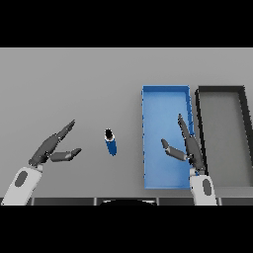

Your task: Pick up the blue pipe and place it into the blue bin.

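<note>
Both hands, left hand point(49, 148) and right hand point(190, 148), are hovering spread-fingered; you are risking toppling the upright blue pipe point(110, 143) short of the blue bin point(147, 138).

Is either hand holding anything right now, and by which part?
Nothing is held. The left hand and right hand are open; the blue pipe stands untouched.

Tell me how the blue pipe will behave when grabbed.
The pipe looks like a short rigid cylinder, so it should hold its shape. Round and smooth, it may roll or slip if nudged. It seems small, so probably light.
</note>
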